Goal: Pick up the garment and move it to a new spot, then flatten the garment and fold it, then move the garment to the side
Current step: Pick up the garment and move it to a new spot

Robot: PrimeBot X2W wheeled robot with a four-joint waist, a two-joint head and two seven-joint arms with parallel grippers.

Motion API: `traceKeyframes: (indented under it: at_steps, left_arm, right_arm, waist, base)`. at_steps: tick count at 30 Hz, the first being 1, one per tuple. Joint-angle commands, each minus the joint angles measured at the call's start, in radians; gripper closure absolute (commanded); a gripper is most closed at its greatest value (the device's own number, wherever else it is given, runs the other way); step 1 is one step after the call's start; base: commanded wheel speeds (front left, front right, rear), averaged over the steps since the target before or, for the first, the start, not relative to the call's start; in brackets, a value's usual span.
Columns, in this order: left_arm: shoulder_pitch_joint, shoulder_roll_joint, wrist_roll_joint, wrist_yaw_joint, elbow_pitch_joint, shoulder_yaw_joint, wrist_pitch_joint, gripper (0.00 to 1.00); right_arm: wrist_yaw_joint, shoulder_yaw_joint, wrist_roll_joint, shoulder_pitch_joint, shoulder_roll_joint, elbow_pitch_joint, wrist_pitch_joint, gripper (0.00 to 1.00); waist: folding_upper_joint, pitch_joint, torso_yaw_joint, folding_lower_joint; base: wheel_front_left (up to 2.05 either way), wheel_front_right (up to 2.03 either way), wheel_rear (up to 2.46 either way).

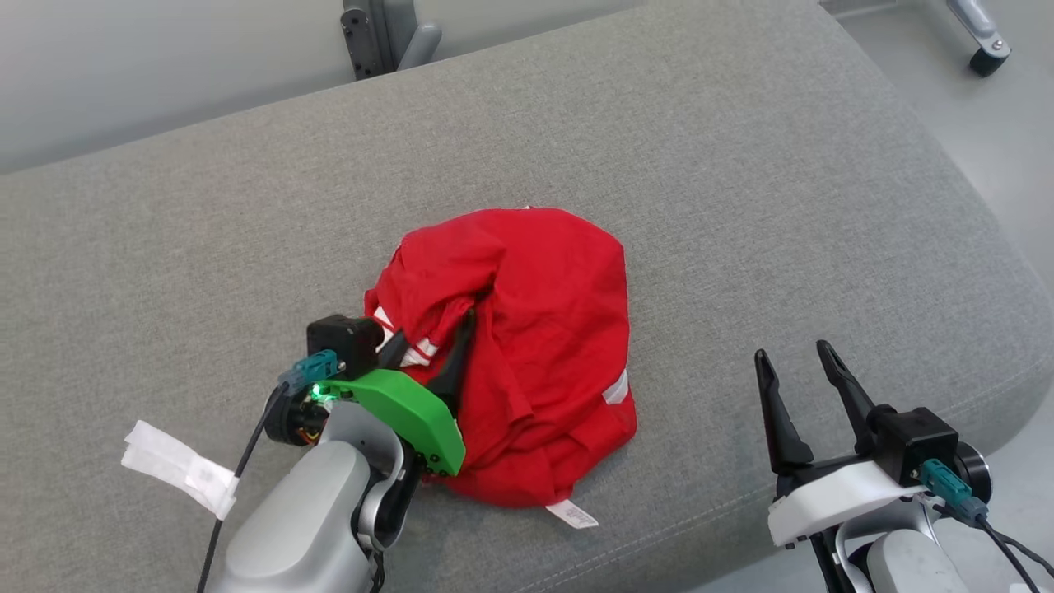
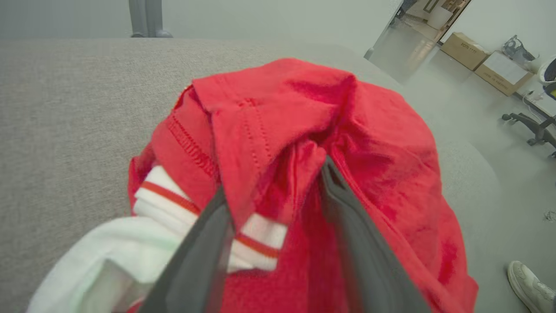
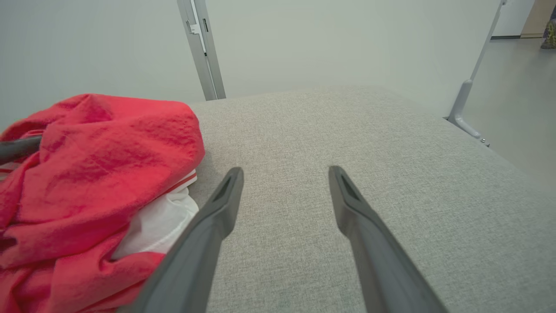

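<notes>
Crumpled red cotton garment (image 1: 535, 329) lies mid grey fabric-covered worktop (image 1: 247, 206). Left claw (image 1: 432, 333) is at its 8 o'clock edge, fingers parted astride a loose fold. Right claw (image 1: 792, 354), fingers wide apart, rests at 4 o'clock, clear of the cloth; left arm judged nearer.

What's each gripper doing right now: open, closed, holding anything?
Left gripper: open, a fold of the crumpled red fabric garment between its jaws.
Right gripper: open, empty.

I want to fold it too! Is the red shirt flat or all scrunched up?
Scrunched up: the red shirt lies in a rumpled heap on the grey cushion, not spread flat.
</notes>
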Motion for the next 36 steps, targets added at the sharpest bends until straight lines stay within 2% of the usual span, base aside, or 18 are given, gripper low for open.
traceKeyframes:
  at_steps: [1, 7, 13, 16, 21, 26, 31, 32, 33, 35, 36]
  left_arm:
    - [-0.001, 0.009, -0.003, 0.013, -0.018, 0.002, 0.006, 0.0]
    - [-0.002, 0.08, 0.043, 0.097, -0.208, -0.016, 0.102, 0.0]
    - [-0.028, 0.145, 0.069, 0.138, -0.35, -0.037, 0.224, 0.0]
    - [-0.055, 0.164, 0.086, 0.142, -0.353, -0.049, 0.271, 0.0]
    - [-0.116, 0.187, 0.104, 0.111, -0.309, -0.086, 0.344, 0.0]
    - [-0.166, 0.201, 0.126, 0.075, -0.229, -0.128, 0.413, 0.0]
    - [-0.195, 0.204, 0.152, 0.065, -0.144, -0.152, 0.433, 0.0]
    - [-0.198, 0.204, 0.157, 0.059, -0.127, -0.158, 0.434, 0.09]
    - [-0.202, 0.201, 0.159, 0.056, -0.112, -0.162, 0.428, 0.48]
    - [-0.209, 0.192, 0.157, 0.05, -0.085, -0.161, 0.408, 1.0]
    - [-0.211, 0.185, 0.151, 0.049, -0.075, -0.156, 0.394, 1.0]
  right_arm:
    - [-0.001, -0.006, -0.005, 0.017, -0.002, -0.004, -0.003, 0.0]
    - [-0.001, -0.01, -0.007, 0.036, -0.002, -0.007, -0.003, 0.0]
    - [-0.001, 0.014, 0.005, 0.023, -0.002, -0.004, -0.003, 0.0]
    - [-0.001, 0.024, 0.01, 0.016, -0.002, -0.004, -0.003, 0.0]
    - [-0.001, 0.025, 0.013, 0.017, -0.002, 0.0, -0.003, 0.0]
    - [-0.001, 0.03, 0.019, 0.021, -0.002, 0.006, -0.003, 0.0]
    - [-0.001, 0.031, 0.03, 0.016, -0.001, 0.009, -0.003, 0.0]
    - [-0.001, 0.032, 0.031, 0.015, -0.001, 0.009, -0.003, 0.0]
    - [-0.001, 0.033, 0.033, 0.014, -0.001, 0.009, -0.003, 0.0]
    - [-0.001, 0.037, 0.034, 0.01, -0.001, 0.01, -0.003, 0.0]
    - [-0.001, 0.036, 0.036, 0.008, -0.002, 0.01, -0.003, 0.0]
  waist:
    - [0.0087, -0.016, 0.01, 0.0]
    - [0.0087, -0.034, 0.02, 0.0]
    - [0.0087, -0.027, 0.003, 0.0]
    - [0.0087, -0.021, -0.016, 0.0]
    - [0.0087, -0.013, -0.049, 0.0]
    - [0.0087, -0.01, -0.076, 0.0]
    - [0.0087, -0.001, -0.092, 0.0]
    - [0.0087, 0.0, -0.094, 0.0]
    - [0.0087, 0.002, -0.096, 0.0]
    - [0.0087, 0.007, -0.1, 0.0]
    - [0.0087, 0.009, -0.101, 0.0]
  base:
    - [0.0, 0.0, 0.0]
    - [0.0, 0.0, 0.0]
    - [0.0, 0.0, 0.0]
    - [0.0, 0.0, 0.0]
    - [0.0, 0.0, 0.0]
    - [0.0, 0.0, 0.0]
    - [0.0, 0.0, 0.0]
    - [0.0, 0.0, 0.0]
    - [0.0, 0.0, 0.0]
    - [0.0, 0.0, 0.0]
    - [0.0, 0.0, 0.0]
